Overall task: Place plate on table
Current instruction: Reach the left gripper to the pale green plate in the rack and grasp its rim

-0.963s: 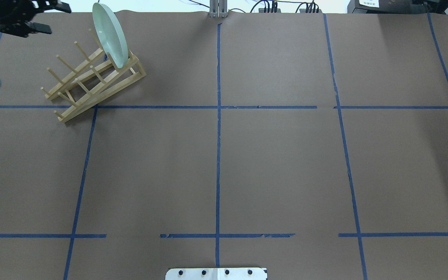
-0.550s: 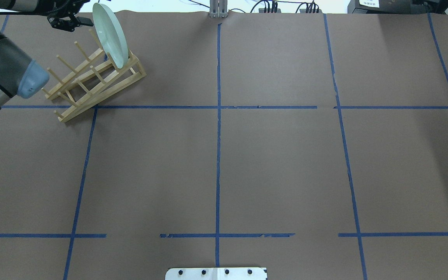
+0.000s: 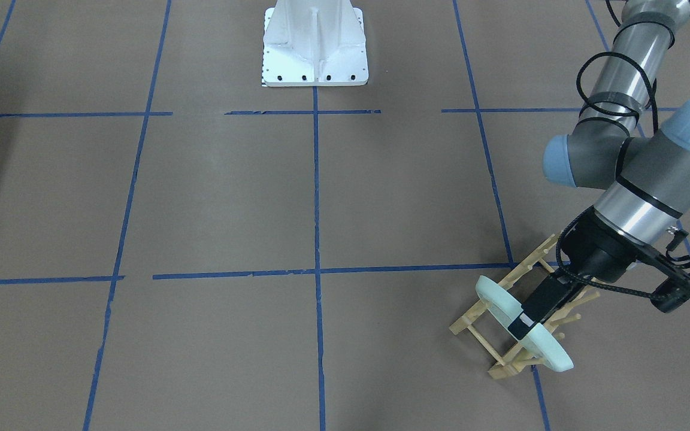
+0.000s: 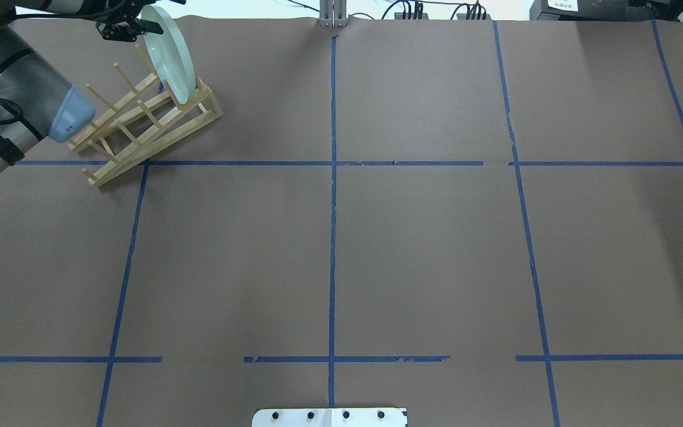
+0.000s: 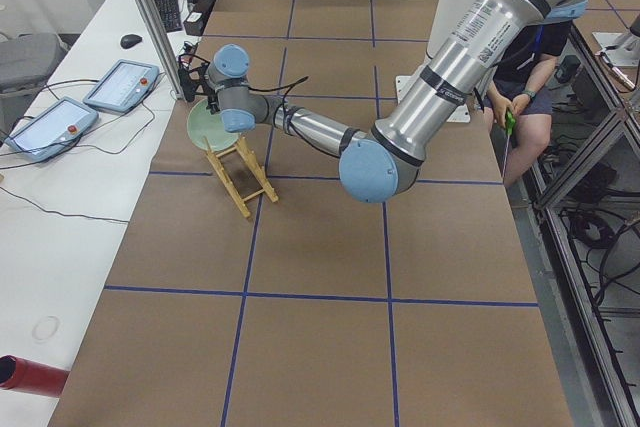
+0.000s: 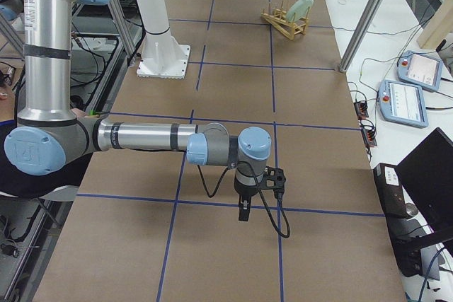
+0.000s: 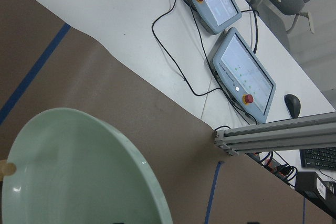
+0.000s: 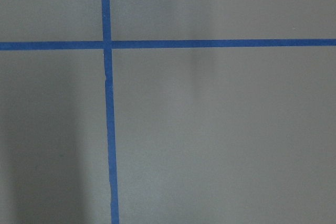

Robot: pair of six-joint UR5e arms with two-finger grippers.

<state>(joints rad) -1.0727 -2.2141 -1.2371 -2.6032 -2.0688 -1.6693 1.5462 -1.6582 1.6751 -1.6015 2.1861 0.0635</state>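
- Plate job, biggest first: table (image 4: 424, 249), brown paper with a blue tape grid, carries everything.
- Left arm (image 3: 638, 179) reaches to the far-left corner of the table, wrist above the rack.
- Right arm (image 6: 141, 136) is low over the table on the robot's right side, well apart from the rack.
- Wooden pegged rack (image 4: 152, 127) stands on the table, angled to the grid.
- Plate (image 4: 169, 59) stands on edge in the rack's end slot, leaning on the pegs, not on the table yet.
- Left hand (image 4: 137, 28) is at the plate's top rim, fingers spread to either side of it; can't tell contact.
- Right hand (image 6: 243, 213) points down near a tape cross; can't tell its state.
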